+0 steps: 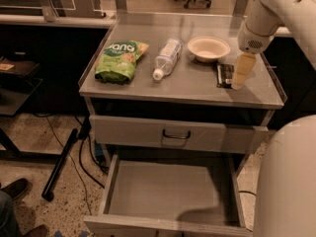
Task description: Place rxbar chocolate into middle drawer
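Note:
The rxbar chocolate (224, 75), a flat black bar, lies on the cabinet top near the right edge, just in front of the white bowl (209, 48). My gripper (239, 78) hangs from the white arm and points down at the top, right beside the bar's right side and touching or nearly touching it. The middle drawer (168, 194) is pulled open below, wide and grey, with a bare floor and nothing in it.
A green snack bag (120, 59) and a lying clear water bottle (166, 58) are on the cabinet top (187, 85). A closed grey drawer front with a black handle (175, 134) sits above the open drawer. The robot's white body (289, 181) fills the lower right.

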{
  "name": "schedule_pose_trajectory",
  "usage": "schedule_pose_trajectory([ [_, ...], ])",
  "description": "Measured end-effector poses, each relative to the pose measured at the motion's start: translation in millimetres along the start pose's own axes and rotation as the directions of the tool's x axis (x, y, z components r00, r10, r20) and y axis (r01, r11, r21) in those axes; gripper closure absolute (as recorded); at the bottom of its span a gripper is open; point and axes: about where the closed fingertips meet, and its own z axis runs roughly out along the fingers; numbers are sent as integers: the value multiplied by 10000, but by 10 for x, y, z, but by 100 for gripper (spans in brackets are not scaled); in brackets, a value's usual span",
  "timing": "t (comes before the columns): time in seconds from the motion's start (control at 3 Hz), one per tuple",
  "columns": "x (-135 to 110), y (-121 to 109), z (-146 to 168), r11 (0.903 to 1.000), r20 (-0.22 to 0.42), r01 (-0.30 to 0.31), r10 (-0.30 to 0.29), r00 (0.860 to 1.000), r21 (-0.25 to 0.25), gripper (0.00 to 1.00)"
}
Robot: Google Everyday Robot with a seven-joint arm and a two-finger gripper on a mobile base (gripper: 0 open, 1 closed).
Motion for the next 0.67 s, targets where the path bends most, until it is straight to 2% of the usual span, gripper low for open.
schedule_pose_trajectory([
  [0.67, -101, 105, 266, 9976, 213, 336, -324, 9992, -598, 0],
])
